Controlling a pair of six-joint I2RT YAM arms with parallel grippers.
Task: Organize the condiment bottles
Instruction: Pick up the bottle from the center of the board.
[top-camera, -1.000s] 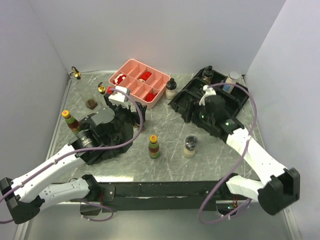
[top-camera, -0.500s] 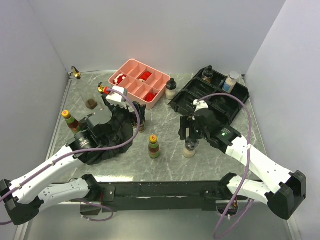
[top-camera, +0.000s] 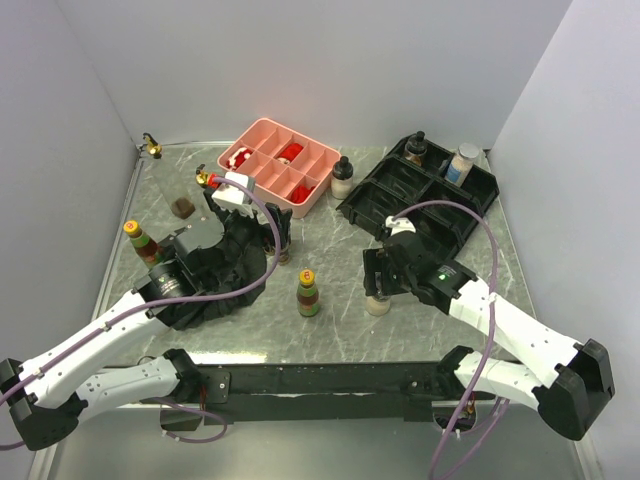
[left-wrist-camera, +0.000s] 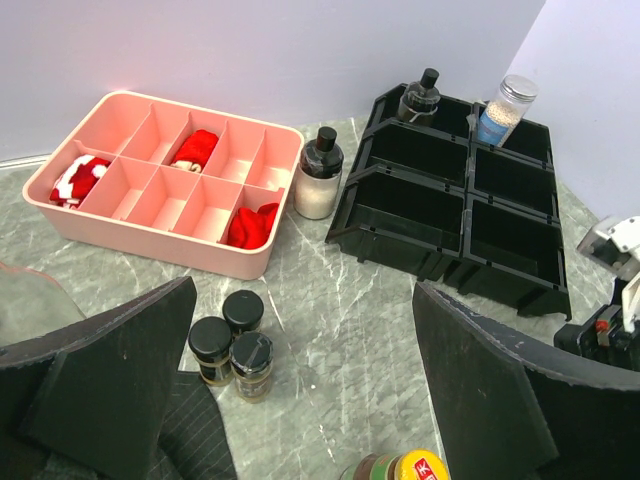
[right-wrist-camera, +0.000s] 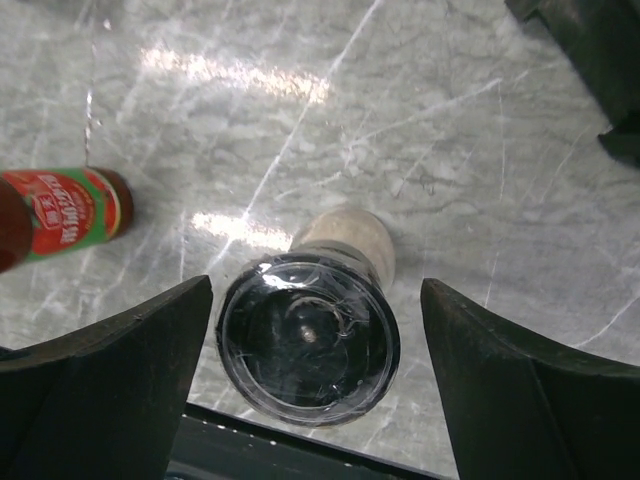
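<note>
A red and green label is borne by the yellow-capped sauce bottle standing near the middle of the table, but its writing is too small to be read. A red mark like a letter K is seen on its cap in the left wrist view. A blue label, also unreadable, is carried by the grey-lidded shaker, which is set in a back compartment of the black organiser beside a dark bottle. The right arm is stretched from its base towards the table's middle with the wrist bent downward, so that the right gripper is held directly over the clear-lidded pale shaker. Its jaws are spread wide on either side of that shaker, gaps are visible on both sides, and nothing is grasped. The left arm is reached forward over the black cloth. The left gripper is likewise spread wide and empty, with three black-lidded spice jars grouped close by one finger. A black-capped shaker is placed between the pink tray and the organiser.
</note>
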